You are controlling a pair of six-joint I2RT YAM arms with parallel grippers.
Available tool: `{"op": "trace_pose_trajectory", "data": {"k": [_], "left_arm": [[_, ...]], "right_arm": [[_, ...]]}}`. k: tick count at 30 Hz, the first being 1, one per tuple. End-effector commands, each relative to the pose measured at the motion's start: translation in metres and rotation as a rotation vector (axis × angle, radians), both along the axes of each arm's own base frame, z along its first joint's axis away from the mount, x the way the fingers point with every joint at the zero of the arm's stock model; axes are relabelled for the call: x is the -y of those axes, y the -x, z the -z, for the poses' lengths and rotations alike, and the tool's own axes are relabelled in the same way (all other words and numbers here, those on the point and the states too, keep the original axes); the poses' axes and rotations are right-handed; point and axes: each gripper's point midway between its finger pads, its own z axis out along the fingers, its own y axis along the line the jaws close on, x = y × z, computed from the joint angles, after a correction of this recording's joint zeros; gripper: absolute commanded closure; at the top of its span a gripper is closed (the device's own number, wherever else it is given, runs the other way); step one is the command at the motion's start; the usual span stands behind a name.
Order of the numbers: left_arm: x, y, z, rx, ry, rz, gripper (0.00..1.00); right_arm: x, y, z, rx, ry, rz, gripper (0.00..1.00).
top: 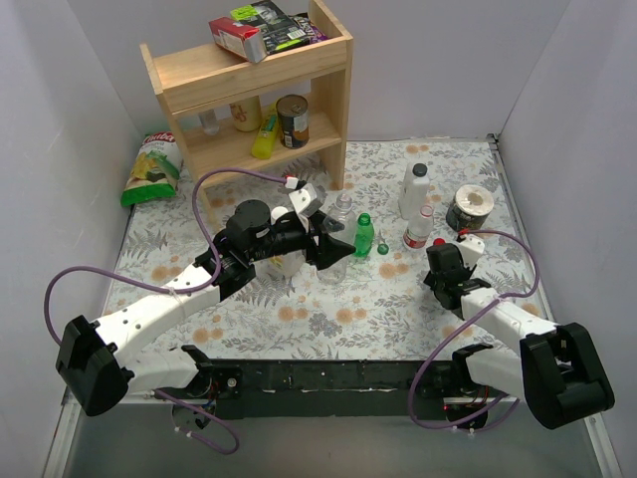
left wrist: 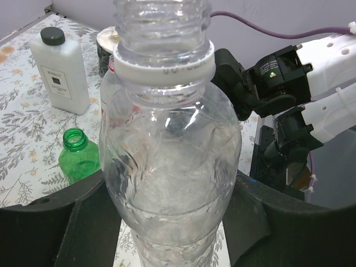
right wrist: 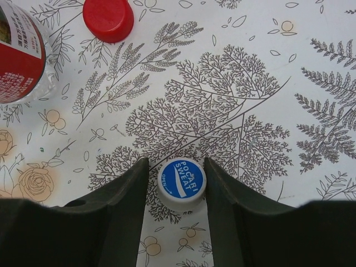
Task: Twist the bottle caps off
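Note:
My left gripper is shut on the large clear bottle and holds it upright. Its neck is open and only a white ring is left on it. The small green bottle stands open beside it, with the green cap on the table. My right gripper is low over the table, and its fingers straddle the blue cap with a small gap. The red cap lies by the red-labelled bottle.
An opaque white bottle with a dark cap and a roll of tape stand at the back right. A wooden shelf with cans and boxes is at the back. A snack bag lies to the left of the shelf.

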Motion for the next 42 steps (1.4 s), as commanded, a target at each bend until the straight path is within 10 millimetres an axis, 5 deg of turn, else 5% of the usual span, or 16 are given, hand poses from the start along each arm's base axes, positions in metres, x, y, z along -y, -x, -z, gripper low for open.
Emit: {"op": "trace_pose_trajectory", "data": {"k": [1,12,18,22,27,29,30,35,36,40,42], "left_arm": [[-0.004,0.002,-0.022,0.054,0.043,-0.013,0.64],[-0.002,0.001,-0.018,0.046,0.034,-0.010,0.64],[-0.001,0.000,-0.014,0.044,0.026,-0.005,0.64],[0.003,0.000,-0.005,0.029,0.007,0.009,0.64],[0.008,0.008,-0.001,0.026,0.000,0.067,0.64],[0.010,0.010,0.000,0.021,0.000,0.089,0.64],[0.011,0.014,0.001,0.019,0.000,0.110,0.64],[0.015,0.015,0.009,-0.008,-0.011,0.136,0.64],[0.016,0.013,0.013,-0.017,-0.020,0.133,0.64],[0.017,0.010,0.017,-0.025,-0.030,0.122,0.64],[0.018,0.010,0.019,-0.030,-0.032,0.125,0.64]], "right_arm": [[0.002,-0.005,-0.010,0.044,-0.013,0.027,0.47],[0.002,-0.003,-0.016,0.054,-0.014,0.014,0.39],[0.011,0.001,-0.044,0.112,-0.004,0.054,0.40],[0.008,0.006,-0.091,0.220,-0.033,-0.012,0.41],[-0.028,-0.001,-0.191,0.397,-0.094,-0.284,0.39],[-0.054,0.003,-0.213,0.381,-0.146,-0.438,0.39],[-0.066,-0.003,-0.248,0.411,-0.170,-0.497,0.39],[-0.146,0.014,-0.325,0.447,-0.406,-0.924,0.42],[-0.156,0.014,-0.334,0.458,-0.446,-0.964,0.33],[-0.191,0.035,-0.377,0.529,-0.562,-1.123,0.33],[-0.211,0.045,-0.375,0.494,-0.574,-1.178,0.33]]}}
